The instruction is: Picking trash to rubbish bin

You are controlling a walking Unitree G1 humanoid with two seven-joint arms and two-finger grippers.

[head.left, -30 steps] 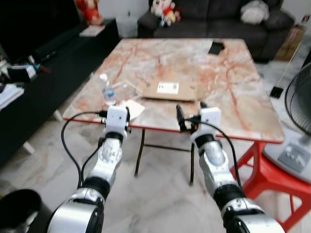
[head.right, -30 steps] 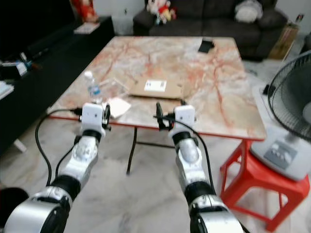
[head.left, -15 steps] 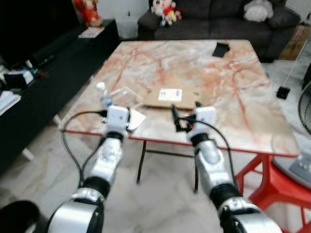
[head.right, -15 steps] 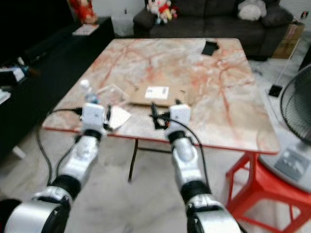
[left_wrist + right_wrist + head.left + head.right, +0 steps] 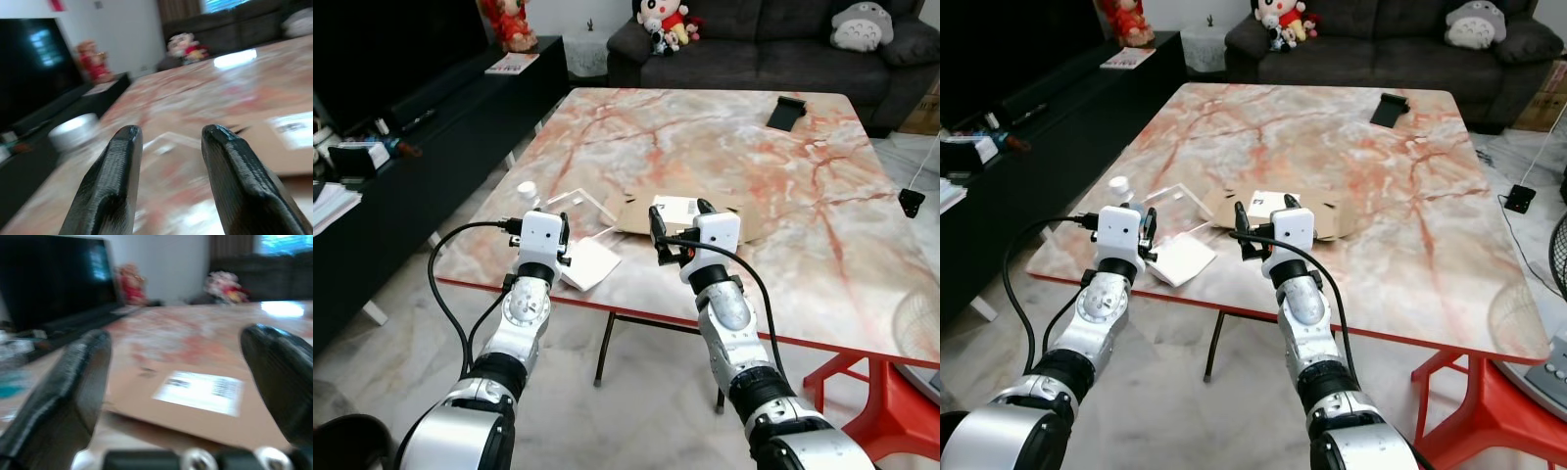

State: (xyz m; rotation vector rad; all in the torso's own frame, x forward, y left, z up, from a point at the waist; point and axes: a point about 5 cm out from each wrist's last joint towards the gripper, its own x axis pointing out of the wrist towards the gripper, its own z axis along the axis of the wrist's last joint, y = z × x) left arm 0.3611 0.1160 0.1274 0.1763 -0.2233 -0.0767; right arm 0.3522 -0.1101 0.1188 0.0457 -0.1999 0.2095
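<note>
A flat brown cardboard piece [image 5: 750,213] with a white label [image 5: 200,389] lies near the front edge of the marble table [image 5: 803,196]. My right gripper [image 5: 678,213] hovers just before it, open wide, with the label between its fingers [image 5: 73,382]. A clear plastic wrapper [image 5: 578,201], a white paper [image 5: 590,264] and a bottle with a white cap [image 5: 526,188] lie at the front left. My left gripper [image 5: 171,129] is open above that paper, and the bottle cap [image 5: 73,129] shows blurred beside one finger.
A black flat object [image 5: 790,111] lies at the table's far right. A dark sofa [image 5: 754,49] with plush toys stands behind, a black TV console [image 5: 411,147] on the left, a red stool [image 5: 891,431] at lower right. A dark round container [image 5: 342,446] sits at lower left.
The camera has come closer to the table. Both grippers now reach over its front edge, the right one up to the cardboard. Both stay open.
</note>
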